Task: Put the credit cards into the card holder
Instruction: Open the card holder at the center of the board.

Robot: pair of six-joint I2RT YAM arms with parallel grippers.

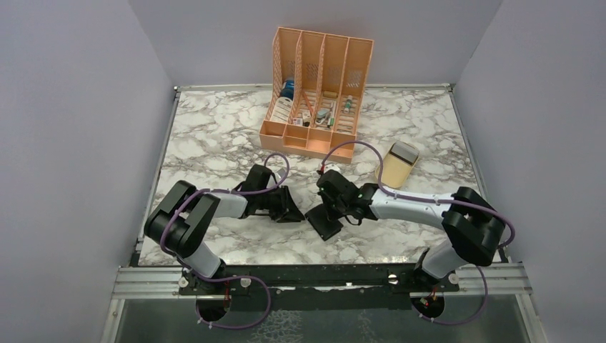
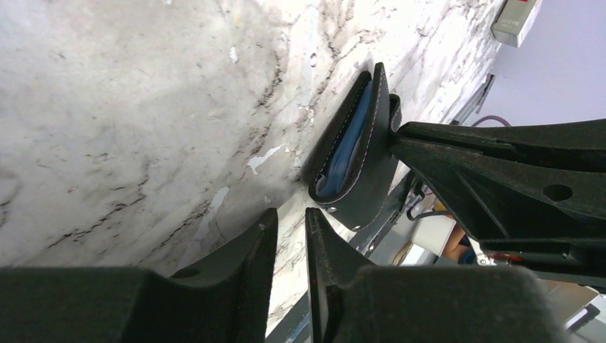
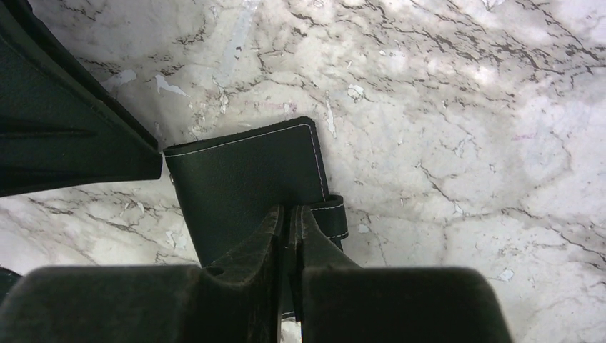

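The black card holder (image 1: 324, 223) stands partly folded on the marble between the two arms. My right gripper (image 3: 289, 211) is shut on its edge, next to the snap tab (image 3: 334, 214). From the left wrist view the card holder (image 2: 373, 179) gapes open edge-on, showing a blue inside (image 2: 349, 146). My left gripper (image 2: 291, 214) hovers just short of it with a narrow gap between its jaws; only marble shows in that gap. A grey block-like object lies on the beige dish (image 1: 397, 167) to the far right. No credit card is visible.
A tall orange slotted organizer (image 1: 316, 93) with small items stands at the back centre. The grey walls close in on both sides. The right arm's purple cable (image 1: 357, 146) loops over the marble in front of the organizer.
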